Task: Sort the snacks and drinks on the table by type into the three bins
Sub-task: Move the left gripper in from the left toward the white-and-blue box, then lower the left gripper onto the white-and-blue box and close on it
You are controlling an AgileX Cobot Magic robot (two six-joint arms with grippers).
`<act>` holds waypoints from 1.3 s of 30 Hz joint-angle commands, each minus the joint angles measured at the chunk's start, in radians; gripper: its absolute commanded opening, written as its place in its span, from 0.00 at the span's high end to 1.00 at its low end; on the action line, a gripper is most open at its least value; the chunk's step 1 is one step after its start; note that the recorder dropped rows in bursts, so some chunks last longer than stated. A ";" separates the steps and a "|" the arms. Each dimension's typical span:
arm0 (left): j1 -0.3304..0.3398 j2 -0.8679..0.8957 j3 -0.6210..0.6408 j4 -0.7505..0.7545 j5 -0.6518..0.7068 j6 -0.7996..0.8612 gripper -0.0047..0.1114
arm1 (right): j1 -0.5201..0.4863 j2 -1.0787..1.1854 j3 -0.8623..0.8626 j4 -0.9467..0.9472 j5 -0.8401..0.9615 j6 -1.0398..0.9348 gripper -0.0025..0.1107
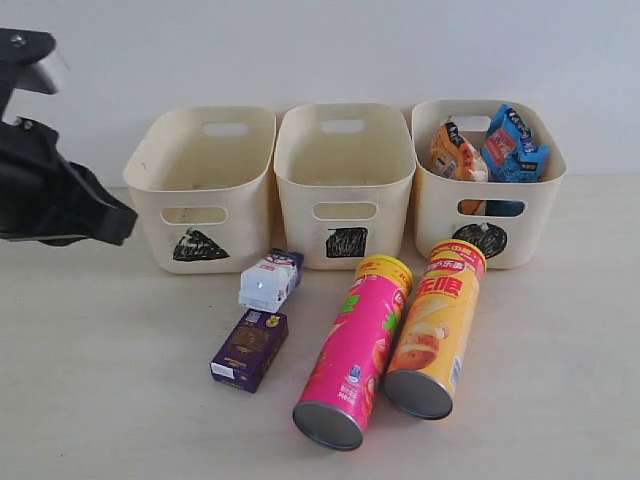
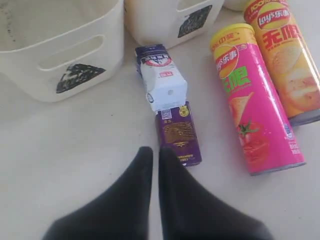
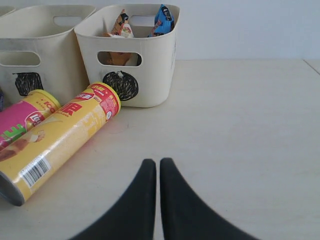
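three bins, two tubes, two boxes, two bags; both claws pressed together

three cream bins stand in a row at the far side of the table [image 1: 120,380]: the left bin [image 1: 250,200], the middle bin [image 1: 300,215] and the right bin [image 1: 540,215]. two crinkly bags sit upright inside the right bin, the orange bag [image 1: 455,152] on the left and the blue bag [image 1: 515,145] on the right.

two chip tubes lie on their sides in front of the middle and right bins, the pink tube [image 1: 355,350] left of the yellow-orange tube [image 1: 435,330]. their long axes run near to far, with the lids pointing at the bins and the metal bases toward the near edge, leaning a little left.

two small boxes lie end to end in front of the gap between the left and middle bins. the white box [image 1: 270,280] is farther and the dark purple box [image 1: 250,347] nearer, both lengthwise near to far.

the left gripper [image 2: 156,152] hovers high up, well left of the purple box, fingers pressed together on nothing. the right gripper [image 3: 158,164] hangs over bare table right of the yellow-orange tube, likewise closed and empty.
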 commanded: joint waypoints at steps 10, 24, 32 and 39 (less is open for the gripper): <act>-0.137 0.274 -0.139 -0.012 -0.004 -0.018 0.67 | 0.000 -0.005 0.004 -0.006 -0.014 -0.005 0.98; -0.137 0.462 -0.209 -0.053 -0.068 -0.025 0.16 | 0.000 -0.005 0.004 -0.006 -0.014 -0.005 0.98; -0.152 0.549 -0.209 -0.113 -0.179 -0.006 0.18 | 0.000 -0.005 0.004 -0.006 -0.014 -0.005 0.98; -0.183 0.604 -0.209 -0.113 -0.261 -0.009 0.19 | 0.000 -0.005 0.004 -0.006 -0.014 -0.005 0.98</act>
